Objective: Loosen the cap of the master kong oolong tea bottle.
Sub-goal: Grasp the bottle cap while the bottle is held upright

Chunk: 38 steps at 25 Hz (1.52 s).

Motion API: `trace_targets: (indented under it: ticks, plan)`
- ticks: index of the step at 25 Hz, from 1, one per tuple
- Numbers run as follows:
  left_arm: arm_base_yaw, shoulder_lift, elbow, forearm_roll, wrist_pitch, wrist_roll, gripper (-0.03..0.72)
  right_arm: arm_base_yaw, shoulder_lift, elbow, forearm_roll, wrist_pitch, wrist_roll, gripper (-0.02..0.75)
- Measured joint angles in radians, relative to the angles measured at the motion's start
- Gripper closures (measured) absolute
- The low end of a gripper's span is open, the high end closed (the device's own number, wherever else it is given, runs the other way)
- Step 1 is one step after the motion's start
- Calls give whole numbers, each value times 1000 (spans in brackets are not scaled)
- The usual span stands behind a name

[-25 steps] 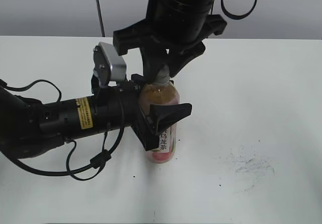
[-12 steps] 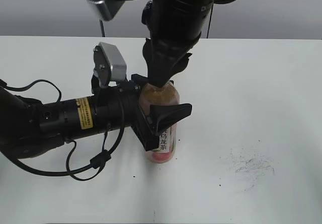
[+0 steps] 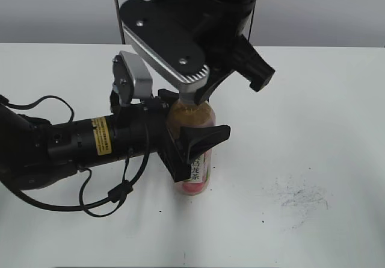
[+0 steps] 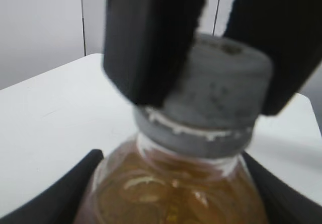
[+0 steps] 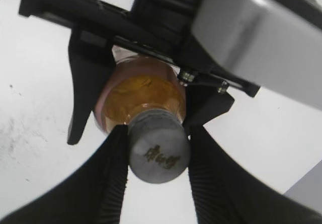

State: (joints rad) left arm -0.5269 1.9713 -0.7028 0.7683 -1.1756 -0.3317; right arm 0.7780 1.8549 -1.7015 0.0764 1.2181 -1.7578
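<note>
The slim clear plastic master kong oolong tea bottle [image 3: 194, 150], filled with pale amber tea and wrapped in a pink label with a white strip of Chinese characters, stands upright on the white tabletop [image 3: 313, 129]. The left pincer [image 3: 194, 144] reaches in from the left and clamps the bottle's body between its black fingers [image 3: 204, 137], which also show as dark wedges at the bottle's shoulders in the left wrist view. The right pincer [image 5: 157, 151] comes down from above, its silver-grey wrist camera housing [image 3: 163, 38] tilted over the bottle, and pinches the small round grey ribbed plastic cap [image 5: 158, 152] between its two black ridged pads [image 5: 111, 178]. The cap sits on the bottle neck, a small dark mark on its top.
</note>
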Motion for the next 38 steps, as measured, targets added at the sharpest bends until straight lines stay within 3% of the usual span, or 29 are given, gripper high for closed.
trace_targets:
  ticks: [10, 15, 19, 24, 32, 38]
  plan:
    - [0, 0, 0, -3, 1, -1, 240, 0, 0, -1, 2, -5, -683, 464]
    - [0, 0, 0, -3, 1, -1, 240, 0, 0, -1, 7, -5, -702, 463]
    - [0, 0, 0, -5, 1, -5, 240, 0, 0, 0, 14, -5, -434, 356]
    - [0, 0, 0, -5, 1, -6, 240, 0, 1, 0, -18, -4, 103, 213]
    - [0, 0, 0, -5, 0, -7, 240, 0, -6, 0, -21, -2, 1037, 192]
    - [0, 0, 0, -6, 0, -7, 240, 0, -17, 0, -23, -1, 1621, 192]
